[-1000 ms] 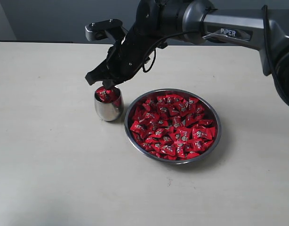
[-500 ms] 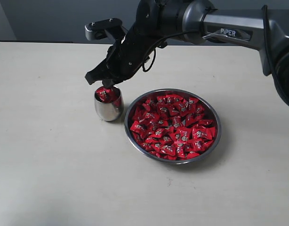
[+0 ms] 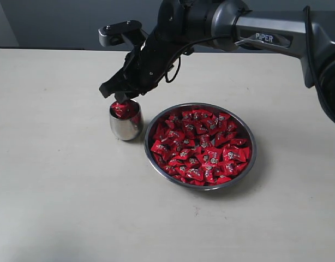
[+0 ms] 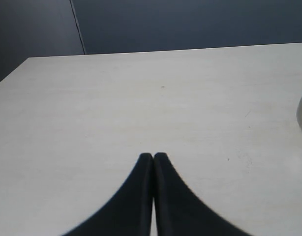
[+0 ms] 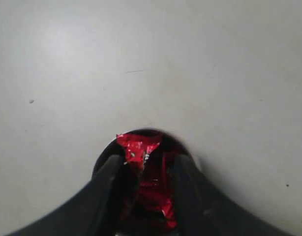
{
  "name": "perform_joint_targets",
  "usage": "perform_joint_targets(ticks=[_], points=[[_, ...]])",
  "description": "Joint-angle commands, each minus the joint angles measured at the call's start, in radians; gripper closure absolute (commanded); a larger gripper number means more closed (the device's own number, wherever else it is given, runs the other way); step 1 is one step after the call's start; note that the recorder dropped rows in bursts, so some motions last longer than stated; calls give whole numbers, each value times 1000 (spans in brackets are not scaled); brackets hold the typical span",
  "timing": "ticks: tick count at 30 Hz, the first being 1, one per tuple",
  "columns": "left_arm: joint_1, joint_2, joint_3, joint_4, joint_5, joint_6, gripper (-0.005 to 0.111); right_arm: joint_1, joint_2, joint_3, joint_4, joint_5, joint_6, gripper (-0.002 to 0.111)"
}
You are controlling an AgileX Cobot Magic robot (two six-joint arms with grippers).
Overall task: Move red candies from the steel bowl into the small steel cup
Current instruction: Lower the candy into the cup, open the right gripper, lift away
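My right wrist view shows the mouth of the small steel cup (image 3: pixel 125 126); my own fingers (image 5: pixel 107 173) leave the far arc of its rim clear, and red candies show inside. I cannot tell whether either pad touches a wrapper. My left gripper (image 4: pixel 153 157) is out of the exterior view, and a sliver of steel is cut off at its wrist view's edge.

My right gripper (image 3: pixel 123 100) hangs directly over the cup's mouth, fingers spread apart, clamped on nothing that I can see. My left gripper's fingers are pressed together, empty, above the bare table (image 3: pixel 58 191).

The cup under my right gripper is heaped with red candies (image 3: pixel 203 144). The steel bowl (image 3: pixel 254 147), just beside the cup, is full of them.
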Motion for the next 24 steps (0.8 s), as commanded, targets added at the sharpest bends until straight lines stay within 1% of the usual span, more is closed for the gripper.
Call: perform_joint_targets(ticks=[1,10,11,13,15,19,24], points=[[-7,-5,5,2,-8,-1,106,-4,-3,-7,-42,-19,2,74],[-7,-5,5,2,-8,-1,106,-4,-3,-7,-55,-17,21,73],[-7,-5,5,2,-8,-1,106,-4,-3,-7,-55,-17,21,70],[-7,-5,5,2,-8,-1,106,-4,-3,-7,-55,-17,21,61],[-7,-5,5,2,-8,-1,106,-4,-3,-7,-55,-17,21,55],[-7,-5,5,2,-8,-1,106,-4,-3,-7,-78,-17,21,57],[-7,-5,5,2,-8,-1,106,-4,-3,-7,-97,-17,35,57]])
